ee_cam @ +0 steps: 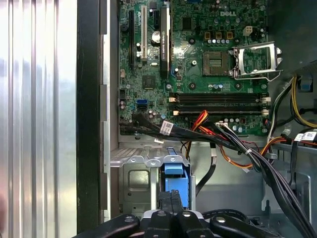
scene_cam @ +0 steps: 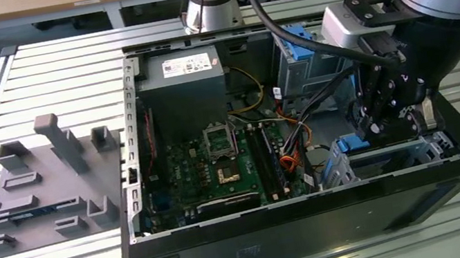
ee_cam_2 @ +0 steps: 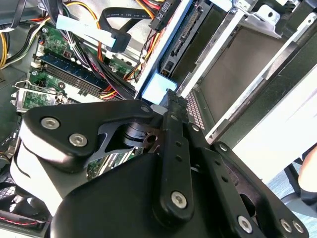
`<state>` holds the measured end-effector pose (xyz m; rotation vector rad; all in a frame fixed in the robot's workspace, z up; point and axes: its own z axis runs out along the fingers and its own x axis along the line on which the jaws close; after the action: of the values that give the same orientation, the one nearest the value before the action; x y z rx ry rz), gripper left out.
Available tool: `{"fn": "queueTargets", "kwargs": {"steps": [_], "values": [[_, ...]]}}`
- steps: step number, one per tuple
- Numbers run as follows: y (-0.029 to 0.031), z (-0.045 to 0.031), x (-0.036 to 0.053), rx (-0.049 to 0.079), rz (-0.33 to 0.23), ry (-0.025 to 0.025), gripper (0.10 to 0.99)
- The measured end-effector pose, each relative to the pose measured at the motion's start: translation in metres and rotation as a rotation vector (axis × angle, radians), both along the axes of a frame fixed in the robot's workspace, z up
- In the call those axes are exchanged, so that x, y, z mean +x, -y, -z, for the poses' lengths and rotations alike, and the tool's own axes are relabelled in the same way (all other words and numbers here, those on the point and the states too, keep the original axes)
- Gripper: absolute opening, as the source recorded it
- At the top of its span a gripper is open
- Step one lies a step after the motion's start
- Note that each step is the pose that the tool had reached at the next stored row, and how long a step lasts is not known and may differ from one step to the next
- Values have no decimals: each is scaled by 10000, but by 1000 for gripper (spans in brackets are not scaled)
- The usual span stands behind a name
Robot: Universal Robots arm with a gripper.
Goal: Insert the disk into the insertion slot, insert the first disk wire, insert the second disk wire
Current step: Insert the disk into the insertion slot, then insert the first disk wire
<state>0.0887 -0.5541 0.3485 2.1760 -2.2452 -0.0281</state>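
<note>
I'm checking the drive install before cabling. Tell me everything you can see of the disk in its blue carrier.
The disk shows mainly as its bright blue plastic carrier, a glossy end piece standing on edge within the silver sheet-metal insertion slot, whose walls flank it on both sides. The drive's metal body is partly visible beside the blue plastic. The gripper, fingers shut together, sits right against the blue end. Whether it is fully seated cannot be told.

Disk carrier point(ee_cam: 176, 181) bright blue. Insertion slot point(ee_cam: 133, 183) silver. Motherboard point(ee_cam: 198, 59) green. Wires point(ee_cam: 202, 118) orange, red, yellow. Gripper point(ee_cam: 172, 201) black. Case point(scene_cam: 321, 226) black. Table point(scene_cam: 60, 66) silver, slatted. Fixture block point(scene_cam: 45, 195) grey.
</note>
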Motion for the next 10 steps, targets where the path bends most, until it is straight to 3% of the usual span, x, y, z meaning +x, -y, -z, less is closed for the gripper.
{"fn": "queueTargets", "kwargs": {"steps": [10], "values": [[0, -1, 29, -1, -1, -3, 106]]}}
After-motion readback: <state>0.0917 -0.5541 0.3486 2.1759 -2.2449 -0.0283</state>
